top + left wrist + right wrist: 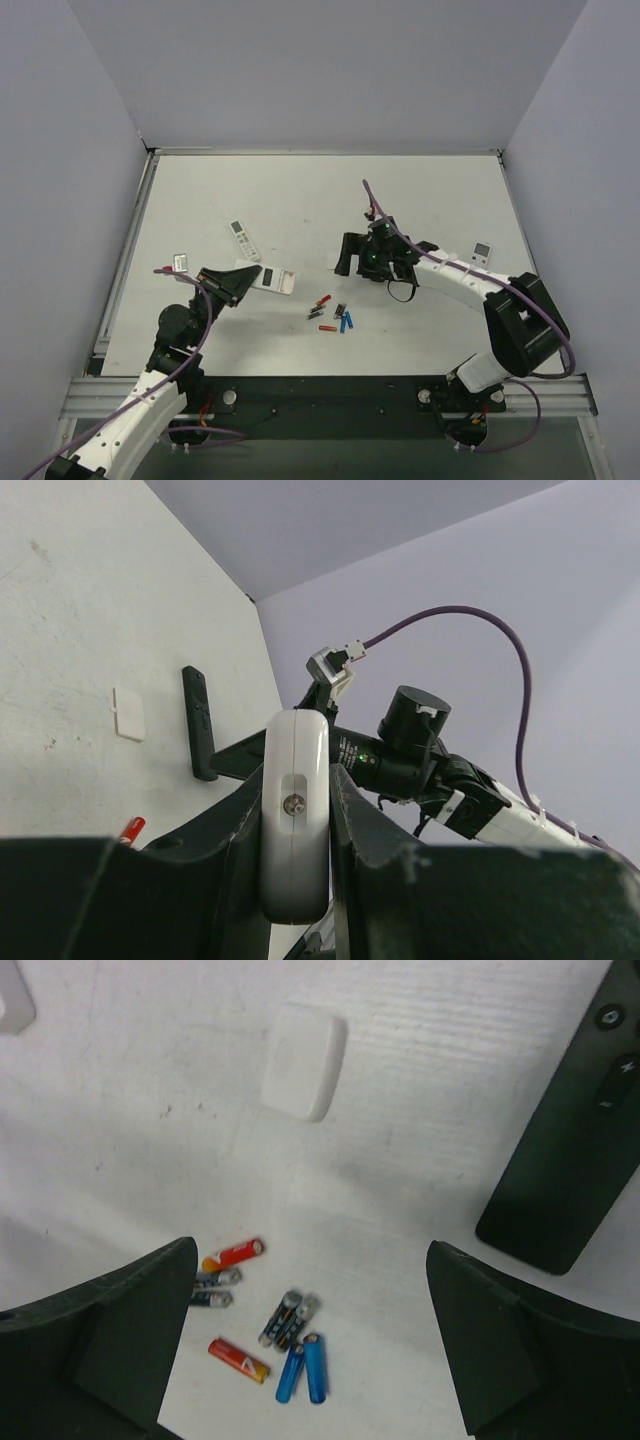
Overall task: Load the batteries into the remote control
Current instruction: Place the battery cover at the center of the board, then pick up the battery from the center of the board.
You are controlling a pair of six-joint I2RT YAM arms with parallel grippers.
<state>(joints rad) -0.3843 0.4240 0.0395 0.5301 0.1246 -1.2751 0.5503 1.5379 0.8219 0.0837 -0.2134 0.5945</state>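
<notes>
My left gripper (pixel 232 284) is clamped nearly shut on the remote control (pixel 294 820), which it holds edge-on just left of the batteries (pixel 262 1328). My right gripper (pixel 310 1260) stands wide open and empty just beyond the batteries. Farther beyond them lie a small white cover (pixel 303 1061) and a black remote (pixel 565 1150), with bare table (pixel 420 200) between.

Eight batteries (pixel 238 1359) lie clustered toward the near edge of the table (pixel 300 190): two red-orange (pixel 238 1252), two blue (pixel 315 1367), four dark grey (pixel 282 1318), two of these partly hidden. One short, wide white remote control (pixel 278 280). One slim white remote (pixel 243 240). One black remote (pixel 560 1150). One white cover (pixel 303 1060). Two small white devices, one near the right edge (pixel 481 252), one near the left edge (pixel 180 263)
</notes>
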